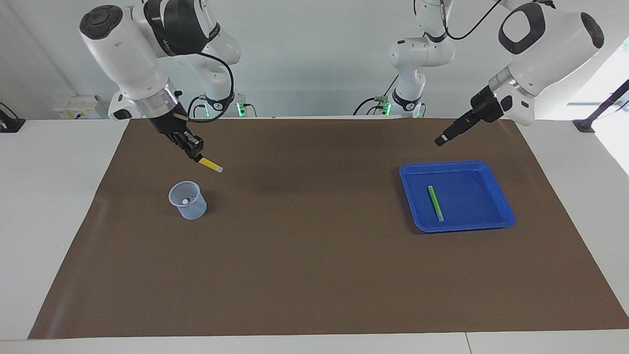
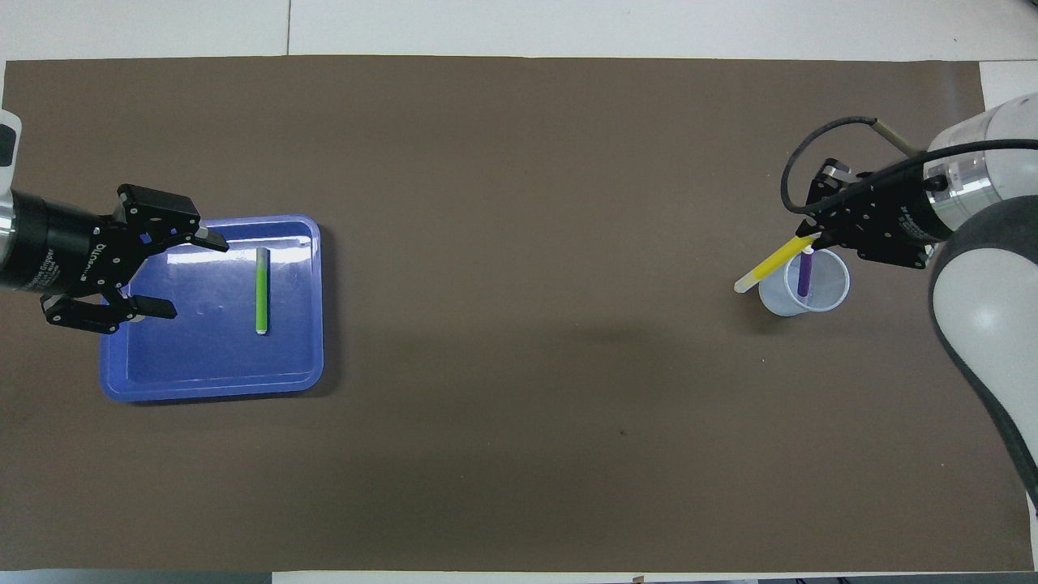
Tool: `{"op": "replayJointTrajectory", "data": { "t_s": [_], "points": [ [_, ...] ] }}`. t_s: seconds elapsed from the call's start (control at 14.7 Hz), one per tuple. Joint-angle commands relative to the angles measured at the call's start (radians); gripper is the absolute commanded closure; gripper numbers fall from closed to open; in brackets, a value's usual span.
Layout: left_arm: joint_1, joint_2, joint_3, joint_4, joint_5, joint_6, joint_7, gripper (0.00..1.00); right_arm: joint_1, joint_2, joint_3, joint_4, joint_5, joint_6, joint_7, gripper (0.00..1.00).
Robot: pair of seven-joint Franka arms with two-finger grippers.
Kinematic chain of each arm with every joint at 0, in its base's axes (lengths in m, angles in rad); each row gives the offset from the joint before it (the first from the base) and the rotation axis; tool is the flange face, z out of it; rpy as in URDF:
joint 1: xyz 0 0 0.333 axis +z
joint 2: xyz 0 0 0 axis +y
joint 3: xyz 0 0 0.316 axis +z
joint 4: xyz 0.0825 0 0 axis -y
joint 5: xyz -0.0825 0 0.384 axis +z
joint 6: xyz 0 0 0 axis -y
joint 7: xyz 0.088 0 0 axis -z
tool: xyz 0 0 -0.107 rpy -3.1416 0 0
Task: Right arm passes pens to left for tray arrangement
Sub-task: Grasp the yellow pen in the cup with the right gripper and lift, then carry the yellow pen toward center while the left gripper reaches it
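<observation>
Yellow pen (image 1: 210, 164) tilted in the air above the cup, purple pen (image 2: 804, 276) upright inside the cup, green pen (image 1: 435, 203) flat in blue tray (image 1: 496, 215), lying 12-to-6

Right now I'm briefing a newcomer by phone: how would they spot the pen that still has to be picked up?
On the brown mat, look toward the right arm's end for the small clear cup. The purple pen stands in it. The yellow pen is up in the right gripper, and the green pen lies in the blue tray.
</observation>
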Motion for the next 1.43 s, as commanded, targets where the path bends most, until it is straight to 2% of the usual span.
{"op": "replayJointTrajectory", "data": {
  "t_s": [0.0, 0.41, 0.61, 0.88, 1.16, 1.36],
  "points": [
    [0.0, -0.037, -0.002, -0.012, -0.049, 0.049, -0.161, 0.0, 0.004, 0.002, 0.025, -0.003, 0.133, 0.087, 0.162, 1.0],
    [-0.006, -0.047, -0.004, -0.012, -0.051, 0.083, -0.251, 0.0, 0.004, 0.01, 0.238, -0.003, 0.319, 0.262, 0.631, 1.0],
    [-0.008, -0.063, -0.007, -0.012, -0.051, 0.115, -0.376, 0.0, 0.006, 0.031, 0.31, 0.012, 0.422, 0.358, 0.782, 1.0],
    [-0.009, -0.11, -0.082, -0.011, -0.034, 0.172, -0.719, 0.0, 0.006, 0.143, 0.414, 0.115, 0.424, 0.428, 0.94, 1.0],
    [-0.009, -0.12, -0.214, 0.06, 0.124, 0.189, -1.055, 0.0, 0.007, 0.194, 0.468, 0.179, 0.425, 0.455, 1.0, 1.0],
    [-0.009, -0.123, -0.309, 0.061, 0.173, 0.206, -1.22, 0.0, 0.017, 0.206, 0.499, 0.191, 0.427, 0.492, 1.045, 1.0]
  ]
}}
